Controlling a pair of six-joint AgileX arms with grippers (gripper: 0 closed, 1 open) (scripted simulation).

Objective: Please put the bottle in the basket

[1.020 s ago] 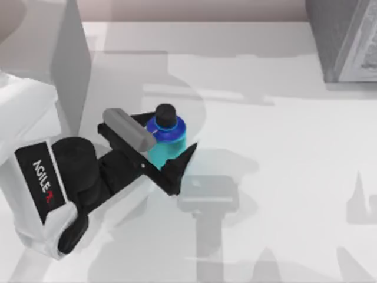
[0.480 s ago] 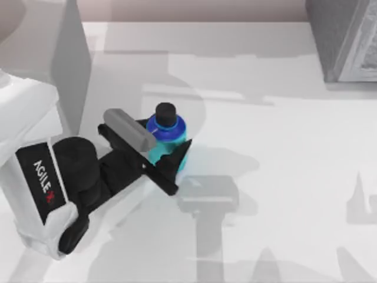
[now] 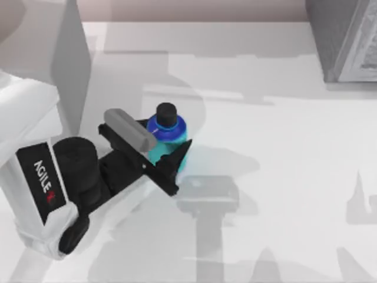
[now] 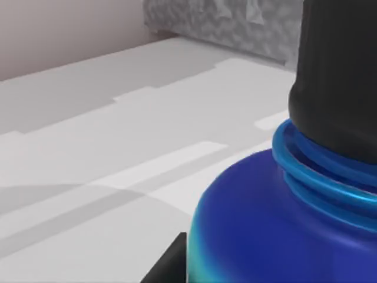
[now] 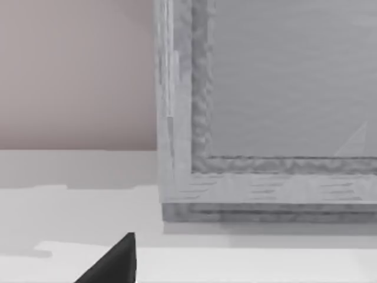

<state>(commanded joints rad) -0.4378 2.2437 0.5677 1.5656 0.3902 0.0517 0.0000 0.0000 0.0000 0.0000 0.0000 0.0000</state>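
table: white top; the work sits on its left half in the top view
basket: grey, at the table's far right corner, well apart from the bottle; the right wrist view shows its wall close up
left arm: white and black, reaches in from the left edge
left gripper: black fingers pressed in on the bottle's teal body from either side, one fingertip on the near right of it, so pinching it
bottle: stands upright on the table, long axis vertical, black cap up; in the left wrist view the blue shoulder sits right against the camera
right gripper: a dark fingertip shows in its own wrist view, facing the basket; can't tell if spread or closed
key relation: basket lies up and to the right of the held bottle, across open table. My call: lift straight up first, then carry diagonally right.
risk: upright bottle held low on its body could tip if swung fast
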